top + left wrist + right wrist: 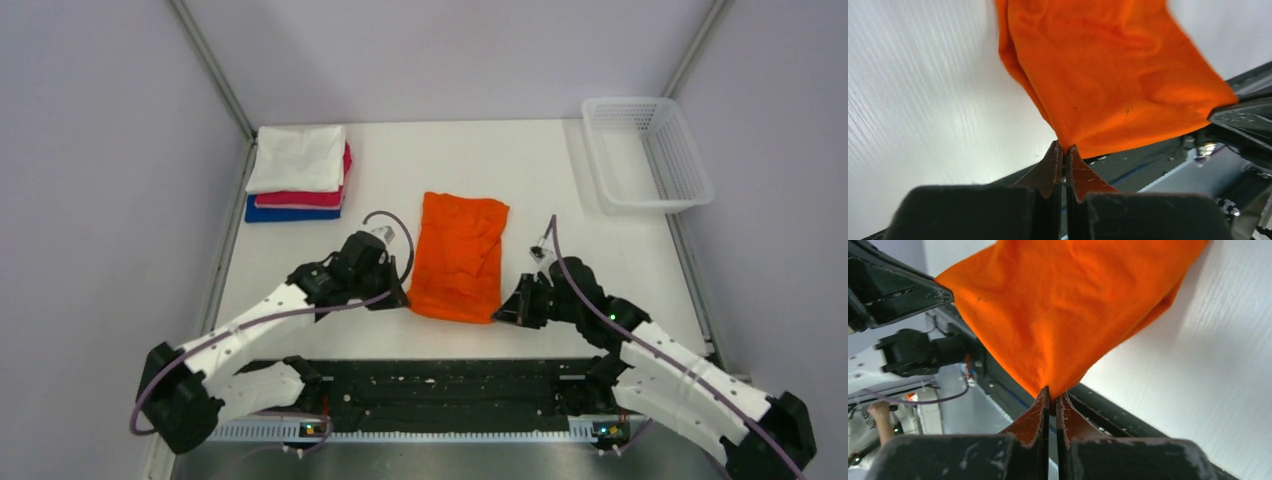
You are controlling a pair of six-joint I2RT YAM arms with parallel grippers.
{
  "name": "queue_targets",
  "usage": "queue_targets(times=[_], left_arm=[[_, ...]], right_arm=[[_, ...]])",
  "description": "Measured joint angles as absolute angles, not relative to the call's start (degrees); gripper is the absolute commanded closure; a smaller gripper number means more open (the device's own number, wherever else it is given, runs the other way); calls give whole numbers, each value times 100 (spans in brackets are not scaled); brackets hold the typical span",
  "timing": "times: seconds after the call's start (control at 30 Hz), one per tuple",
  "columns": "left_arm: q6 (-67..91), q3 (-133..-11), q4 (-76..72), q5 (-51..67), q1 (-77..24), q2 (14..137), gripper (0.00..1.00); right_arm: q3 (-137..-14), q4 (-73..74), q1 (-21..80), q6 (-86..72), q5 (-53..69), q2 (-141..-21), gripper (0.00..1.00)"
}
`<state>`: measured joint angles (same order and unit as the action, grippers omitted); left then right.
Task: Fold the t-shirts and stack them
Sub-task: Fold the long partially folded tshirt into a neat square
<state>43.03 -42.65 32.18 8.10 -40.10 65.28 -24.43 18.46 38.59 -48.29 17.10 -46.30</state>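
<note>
The orange t-shirt (pixel 460 255) lies folded into a long strip in the middle of the table. My left gripper (pixel 400 298) is shut on its near left corner, with the cloth (pixel 1108 75) pinched between the fingertips. My right gripper (pixel 503 314) is shut on its near right corner, the cloth (pixel 1068 305) pinched the same way. A stack of folded t-shirts sits at the far left: white (pixel 298 157) on top, pink-red (pixel 300 198) under it, blue (pixel 290 213) at the bottom.
A white plastic mesh basket (pixel 648 152) stands at the far right of the table. A black rail (pixel 440 385) runs along the near edge between the arm bases. Metal frame posts rise at both far corners.
</note>
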Motion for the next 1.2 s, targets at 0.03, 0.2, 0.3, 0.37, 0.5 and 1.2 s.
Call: queue_targets(times=[0.03, 0.2, 0.3, 0.37, 0.5, 1.2], left_arm=[[4320, -4287, 3258, 797, -4029, 6202, 100], [4318, -4735, 3301, 558, -4029, 5618, 100], [4289, -5164, 3260, 239, -3992, 5920, 100], [4272, -5522, 3240, 73, -3903, 6302, 100], [4178, -6296, 2998, 130, -3494, 7269, 100], [3452, -9651, 3059, 574, -2473, 11566, 66]], right_arm=[[-2484, 1984, 3863, -4856, 1745, -4357, 100], [-3009, 2390, 3765, -4794, 1791, -3935, 100], [-3310, 2423, 3321, -4663, 1920, -4272, 100], [-3448, 2357, 2832, -4556, 2062, -4563, 100], [-3887, 2235, 2003, -4268, 2305, -5319, 100], [-5315, 78, 915, -4010, 2786, -9338, 91]])
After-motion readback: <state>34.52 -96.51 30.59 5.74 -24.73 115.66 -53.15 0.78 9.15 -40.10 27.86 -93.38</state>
